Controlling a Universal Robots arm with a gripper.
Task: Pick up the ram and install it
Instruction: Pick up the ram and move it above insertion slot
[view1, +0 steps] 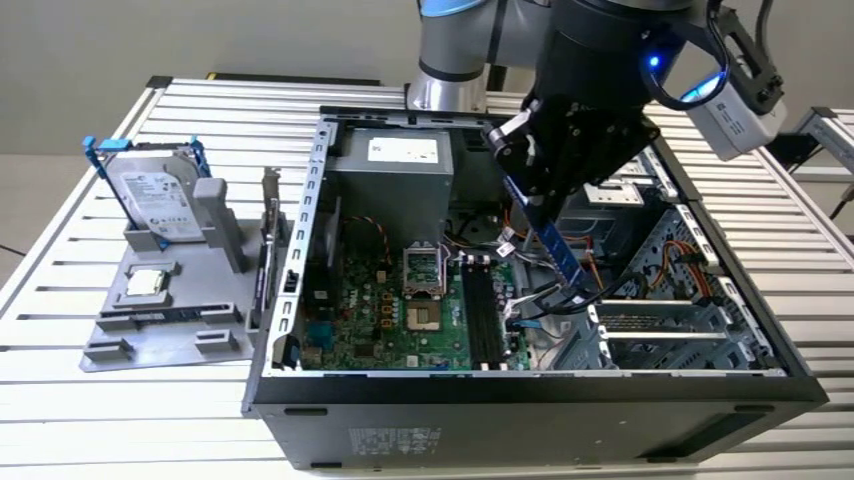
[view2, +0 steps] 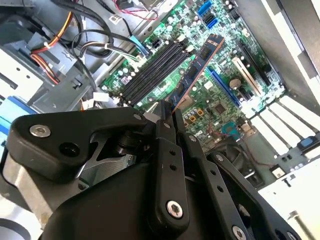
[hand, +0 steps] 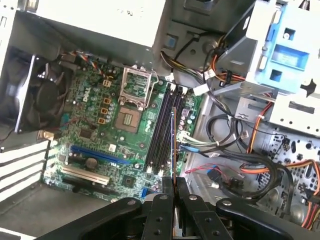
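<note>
Above the open case (view1: 534, 410), our gripper (hand: 173, 182) is pinched nearly closed on the one ram (hand: 173, 145) stick, which hangs over four black slots (hand: 162, 125) near the edge of the motherboard (hand: 90, 125) (loose cables (hand: 260, 167) lie close). We judge it wants squaring to a single slot, then even downward pressure.

The arm (view1: 451, 70) is a fat round tube, shiny silver with a light blue ring on top. Its end is big and black, with a tiny blue light (view1: 653, 62) glowing on it. A grey camera box (view1: 734, 122) sits on the side, with a black cable (view1: 722, 45) looping to it. The pincer (view2: 167, 114) is black, made of thick rounded bars joined by shiny silver screws (view2: 40, 131)
</note>
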